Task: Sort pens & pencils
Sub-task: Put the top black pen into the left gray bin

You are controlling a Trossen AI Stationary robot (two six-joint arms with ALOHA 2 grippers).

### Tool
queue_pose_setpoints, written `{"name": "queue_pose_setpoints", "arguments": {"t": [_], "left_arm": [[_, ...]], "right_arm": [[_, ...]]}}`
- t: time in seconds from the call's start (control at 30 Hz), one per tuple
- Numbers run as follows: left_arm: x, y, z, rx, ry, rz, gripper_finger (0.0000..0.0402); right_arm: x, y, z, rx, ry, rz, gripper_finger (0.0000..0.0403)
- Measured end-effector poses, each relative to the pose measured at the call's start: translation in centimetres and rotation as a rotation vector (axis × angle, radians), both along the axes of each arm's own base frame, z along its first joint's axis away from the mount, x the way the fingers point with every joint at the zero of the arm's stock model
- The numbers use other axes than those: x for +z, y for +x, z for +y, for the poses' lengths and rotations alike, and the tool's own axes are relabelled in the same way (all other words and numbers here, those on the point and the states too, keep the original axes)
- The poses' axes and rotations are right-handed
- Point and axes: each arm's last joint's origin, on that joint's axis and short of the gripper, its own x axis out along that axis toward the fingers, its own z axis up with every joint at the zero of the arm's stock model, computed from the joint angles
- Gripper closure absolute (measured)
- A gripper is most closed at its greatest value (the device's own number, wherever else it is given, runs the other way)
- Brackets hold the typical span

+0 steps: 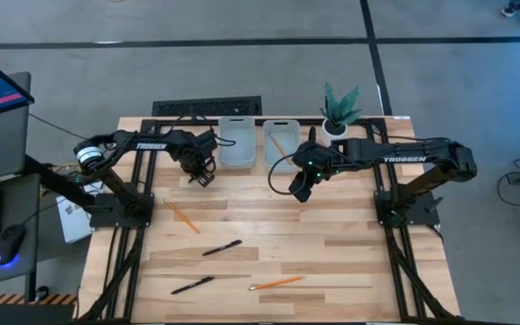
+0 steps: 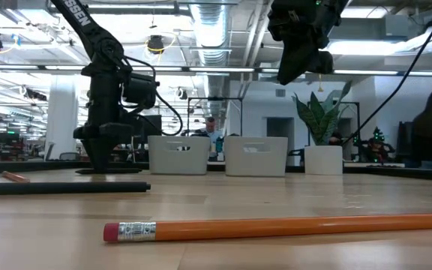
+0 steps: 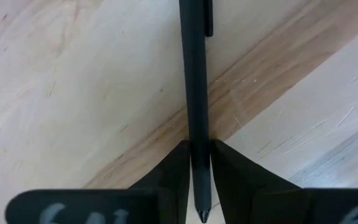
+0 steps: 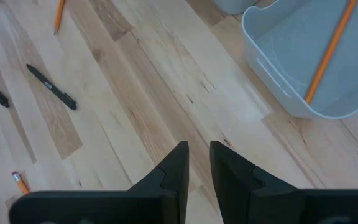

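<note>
Left wrist view alone shows left tool (image 3: 195, 163) clamping a pen (image 3: 194, 93).

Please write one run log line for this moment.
left gripper: shut on black pen | right gripper: empty, raised | right tray: one pencil

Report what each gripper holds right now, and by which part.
The left gripper is shut on a black pen, pinching it near its tip end. The right gripper holds nothing; its jaws stand nearly closed on air above the table.
</note>
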Motion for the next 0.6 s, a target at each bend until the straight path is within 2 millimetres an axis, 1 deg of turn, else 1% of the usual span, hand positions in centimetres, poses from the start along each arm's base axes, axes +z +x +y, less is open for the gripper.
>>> {"name": "queue_pose_setpoints", "arguments": {"t": [0.6], "left_arm": [[-0.07, 0.0, 0.02, 0.014, 0.009, 0.003, 0.0345]], "right_arm": [[0.0, 0.0, 0.0, 0.0, 0.0, 0.0, 0.0316]]}}
